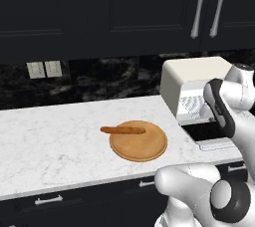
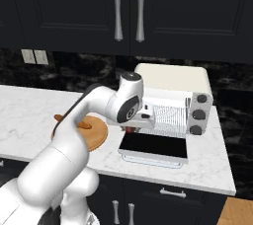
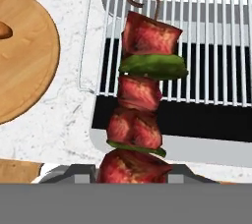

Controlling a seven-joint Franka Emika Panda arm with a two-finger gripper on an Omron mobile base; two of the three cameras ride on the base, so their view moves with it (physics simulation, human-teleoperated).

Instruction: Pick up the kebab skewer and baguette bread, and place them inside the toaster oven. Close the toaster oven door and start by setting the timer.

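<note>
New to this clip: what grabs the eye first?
The kebab skewer, red meat chunks and green pepper, fills the middle of the hand view, held by the gripper over the toaster oven's wire rack. The toaster oven stands at the counter's right with its door folded down flat. To its left the baguette lies across the round wooden plate.

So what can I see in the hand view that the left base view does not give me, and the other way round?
Hand view alone: the kebab skewer close up, held in the tool over the wire rack, its red chunks and green bits plain.

Left base view alone: the baguette whole, lying across the far edge of the wooden plate, plus the white counter.

Both: the plate, the open toaster oven and its lowered door.
</note>
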